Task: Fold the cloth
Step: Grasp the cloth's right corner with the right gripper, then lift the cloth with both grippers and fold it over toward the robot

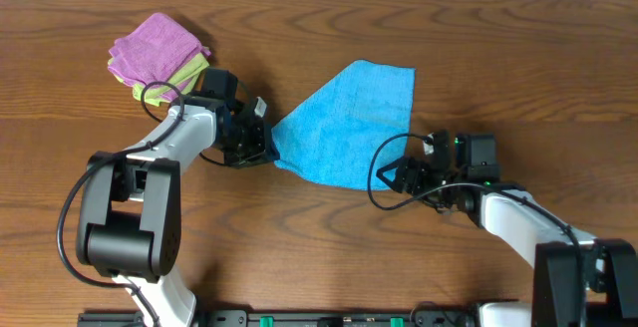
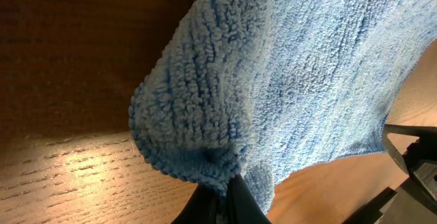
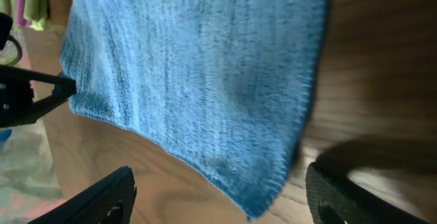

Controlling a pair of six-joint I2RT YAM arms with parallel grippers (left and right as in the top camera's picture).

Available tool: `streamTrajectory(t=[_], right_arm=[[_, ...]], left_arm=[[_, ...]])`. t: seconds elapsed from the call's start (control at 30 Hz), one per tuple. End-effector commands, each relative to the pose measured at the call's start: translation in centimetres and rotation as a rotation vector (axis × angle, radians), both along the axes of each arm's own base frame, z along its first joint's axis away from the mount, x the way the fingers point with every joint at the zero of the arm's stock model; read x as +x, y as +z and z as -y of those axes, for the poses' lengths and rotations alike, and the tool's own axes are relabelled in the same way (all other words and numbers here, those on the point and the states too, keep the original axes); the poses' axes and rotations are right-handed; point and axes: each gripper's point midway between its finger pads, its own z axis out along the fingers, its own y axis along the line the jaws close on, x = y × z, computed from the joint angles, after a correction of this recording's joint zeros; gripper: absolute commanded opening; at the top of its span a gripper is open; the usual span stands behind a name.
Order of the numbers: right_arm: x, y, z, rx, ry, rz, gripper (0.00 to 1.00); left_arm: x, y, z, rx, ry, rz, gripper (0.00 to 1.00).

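Note:
The sky-blue cloth (image 1: 351, 120) lies on the wooden table, with its left corner bunched and lifted. My left gripper (image 1: 261, 144) is shut on that left corner; in the left wrist view the closed fingertips (image 2: 225, 191) pinch the folded terry fabric (image 2: 287, 80). My right gripper (image 1: 401, 175) is open just off the cloth's near right corner. In the right wrist view the cloth (image 3: 205, 67) hangs toward the open jaws (image 3: 222, 195), its corner between the two fingers but not gripped.
A purple folded cloth (image 1: 155, 43) lies on a light green folded cloth (image 1: 191, 70) at the back left, just behind the left arm. Bare wooden table (image 1: 498, 58) surrounds the blue cloth.

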Motion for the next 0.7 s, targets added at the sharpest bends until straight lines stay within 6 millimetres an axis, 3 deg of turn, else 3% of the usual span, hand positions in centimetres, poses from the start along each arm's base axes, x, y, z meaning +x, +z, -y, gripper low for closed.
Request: streamTrajectory(t=[0.0,0.37,0.43,0.47,0.5,0.53,0.67], right_arm=[[-1.4,-1.8,-0.7,-0.028,0.002,-0.073,0.78],[-2.1,-3.3,-2.1,-0.09,0.03,-0.095,0.72],[-2.2,-3.8,-2.1,-0.093,0.032,-0.108,0.6],[-2.2,-3.9,-2.0,-0.097,0.032,-0.107,0.47],[-2.0,-4.1,-1.9,-0.104,0.033,-0.099,0.2],[-1.7,-4.0,-1.9,-0.106,0.03,-0.082,0.03],[0.4,-2.4,-2.3,-0.083,0.028,0.009,0.01]], left_arm=[[0.6,1.1,0.3,-0.02,-0.018,0.042,0.06],[0.6,1.4,0.6,-0.045,-0.021,0.039,0.06],[0.6,1.4,0.6,-0.045,-0.021,0.039,0.06],[0.6,1.4,0.6,-0.045,-0.021,0.039,0.06],[0.6,1.4,0.6,-0.045,-0.022,0.039,0.06],[0.6,1.4,0.6,-0.045,-0.022,0.04,0.06],[0.9,2.1,1.2,-0.086,-0.027,0.049,0.06]])
